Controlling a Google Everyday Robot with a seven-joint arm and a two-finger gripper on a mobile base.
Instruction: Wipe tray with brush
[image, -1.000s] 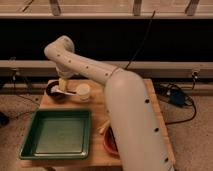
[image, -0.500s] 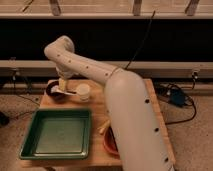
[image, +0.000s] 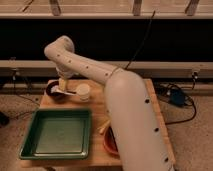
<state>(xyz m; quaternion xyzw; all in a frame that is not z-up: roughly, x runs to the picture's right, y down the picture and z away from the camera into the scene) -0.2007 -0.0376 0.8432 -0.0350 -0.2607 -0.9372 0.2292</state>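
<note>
My hand (image: 62, 85) hangs at ten o'clock on the worktop (image: 95, 106), right above the brush (image: 66, 91); its grip I cannot tell. Tray (image: 56, 134) at seven o'clock. My arm hides most of the orange bowl (image: 109, 144).

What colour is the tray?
The tray is green, shown in the camera view; the gripper is just above the dark bowl behind it.

Arm (image: 125, 115) hides most of the orange bowl (image: 108, 143), its hand (image: 62, 86) over the dark bowl (image: 51, 89)
</note>
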